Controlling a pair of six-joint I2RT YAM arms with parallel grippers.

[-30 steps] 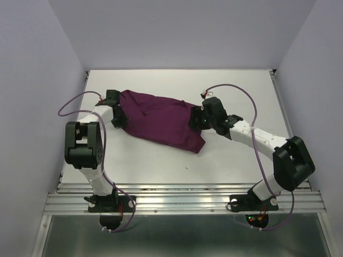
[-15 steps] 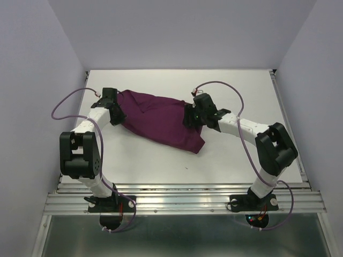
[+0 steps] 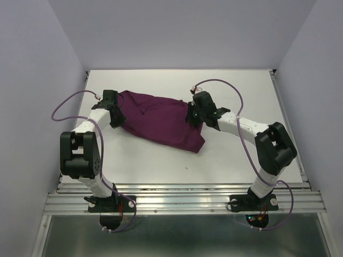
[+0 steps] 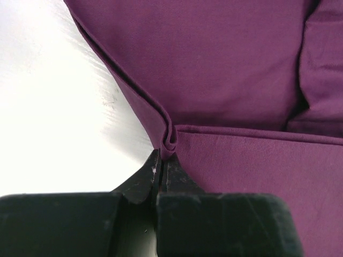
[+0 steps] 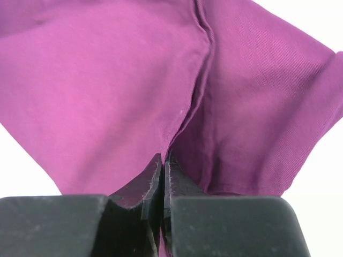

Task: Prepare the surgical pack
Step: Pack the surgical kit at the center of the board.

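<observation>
The deep-purple cloth wrap [image 3: 161,120] of the surgical pack lies bunched across the middle of the white table, stretched between both arms. My left gripper [image 3: 114,119] is shut on a pinched fold at the wrap's left end [image 4: 169,140]; the black fingertips [image 4: 181,176] meet just under the fold. At the wrap's right edge my right gripper [image 3: 192,119] is shut on a folded seam [image 5: 185,115], its fingertips [image 5: 151,171] pressed together with cloth between them. No tray, instruments or gauze show; the cloth hides whatever is under it.
White table [image 3: 230,155] with pale walls on three sides. An aluminium rail [image 3: 177,201] runs along the near edge with both arm bases on it. Purple cables loop above each wrist.
The right gripper moved left onto the wrap's right edge and closed on it. The left gripper kept its hold, drifting slightly.
</observation>
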